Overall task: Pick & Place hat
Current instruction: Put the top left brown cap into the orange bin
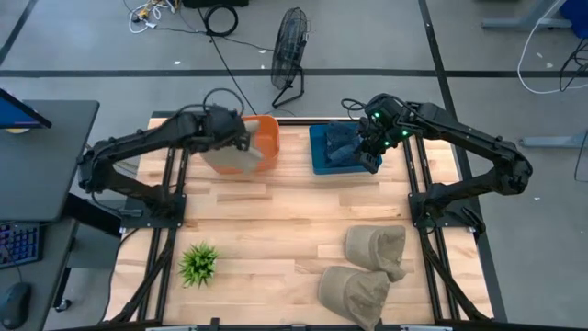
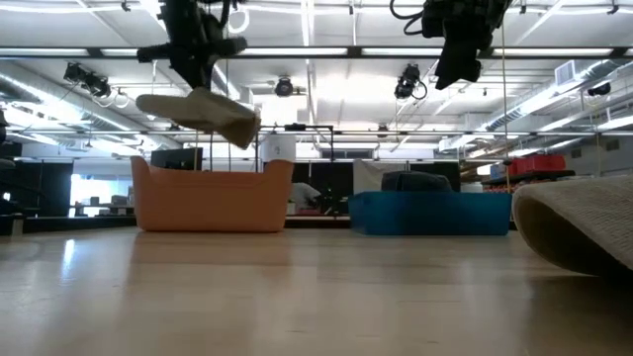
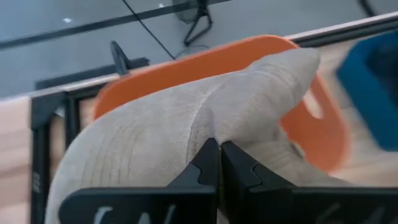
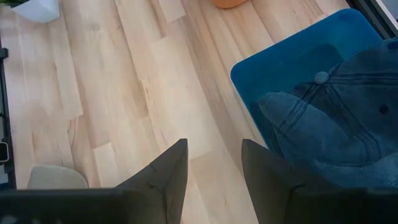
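Observation:
A beige cap [image 1: 235, 156] hangs from my left gripper [image 1: 241, 140] beside the orange bin [image 1: 265, 135] at the table's far side; in the low view the cap [image 2: 203, 111] floats above the bin [image 2: 211, 198]. That gripper [image 3: 219, 155] is shut on the cap [image 3: 186, 118]. My right gripper [image 1: 372, 147] hovers open over the blue bin [image 1: 322, 158], which holds a blue denim cap [image 4: 348, 124]. Its fingers [image 4: 214, 174] grip nothing. Two more beige caps [image 1: 375, 246] [image 1: 354, 292] lie on the table near the front right. My left gripper pinches the beige cap's crown fabric [image 3: 214, 127] between its two fingers, which come from above. The cap is lifted clear, hangs tilted below the fingers, and its brim [image 2: 237, 129] slopes down over the orange bin.
A small green plant [image 1: 198, 262] stands near the table's front left. A fan [image 1: 290, 55] and cables lie on the floor beyond the far edge. Bare wood [image 1: 276, 221] stretches across the table's middle.

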Robot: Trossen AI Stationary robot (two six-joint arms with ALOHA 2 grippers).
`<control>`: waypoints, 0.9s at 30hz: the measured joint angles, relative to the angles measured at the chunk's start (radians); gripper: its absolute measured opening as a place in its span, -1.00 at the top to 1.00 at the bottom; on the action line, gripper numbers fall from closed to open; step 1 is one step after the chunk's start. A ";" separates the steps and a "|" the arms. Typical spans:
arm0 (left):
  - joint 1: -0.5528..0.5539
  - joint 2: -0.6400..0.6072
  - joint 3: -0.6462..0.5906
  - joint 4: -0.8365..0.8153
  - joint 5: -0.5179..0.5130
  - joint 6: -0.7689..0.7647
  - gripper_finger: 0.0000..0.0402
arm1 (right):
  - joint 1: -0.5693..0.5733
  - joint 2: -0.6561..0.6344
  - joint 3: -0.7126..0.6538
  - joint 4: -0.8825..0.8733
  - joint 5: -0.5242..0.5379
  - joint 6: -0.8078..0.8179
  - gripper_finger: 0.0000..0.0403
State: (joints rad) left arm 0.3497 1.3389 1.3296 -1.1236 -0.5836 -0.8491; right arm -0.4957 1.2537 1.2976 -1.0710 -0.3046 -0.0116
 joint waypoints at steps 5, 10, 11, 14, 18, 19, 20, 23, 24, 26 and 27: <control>0.109 0.033 -0.002 0.059 0.022 0.101 0.98 | 0.000 0.000 0.000 0.000 0.000 0.001 0.23; 0.174 0.093 -0.002 0.078 0.060 0.137 0.98 | 0.000 0.000 0.000 -0.003 0.000 0.002 0.23; 0.182 0.110 -0.002 0.077 0.061 0.138 0.98 | 0.000 0.000 0.000 -0.003 0.000 0.002 0.23; 0.212 0.166 -0.002 0.088 0.067 0.165 0.98 | 0.000 0.000 0.000 -0.005 0.000 0.003 0.23; 0.245 0.246 -0.002 0.160 0.102 0.230 0.99 | 0.000 0.000 0.000 -0.006 0.000 0.003 0.23; 0.251 0.264 -0.002 0.177 0.112 0.233 0.99 | 0.000 0.000 0.000 -0.007 0.000 0.003 0.23; 0.258 0.281 -0.002 0.192 0.119 0.232 0.99 | 0.000 0.000 0.000 -0.008 0.000 0.003 0.23; 0.272 0.323 -0.002 0.221 0.152 0.230 0.99 | 0.000 0.000 0.000 -0.011 0.000 0.004 0.23; 0.276 0.334 -0.002 0.225 0.169 0.228 0.99 | 0.000 0.000 0.000 -0.015 0.000 0.004 0.23; 0.284 0.357 -0.002 0.221 0.194 0.220 0.99 | 0.000 0.000 0.000 -0.023 0.000 0.004 0.23; 0.284 0.367 -0.002 0.220 0.199 0.219 0.99 | 0.000 0.000 0.000 -0.025 0.000 0.004 0.23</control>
State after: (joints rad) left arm 0.6341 1.7059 1.3277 -0.9034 -0.3846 -0.6300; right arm -0.4957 1.2538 1.2976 -1.0956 -0.3050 -0.0078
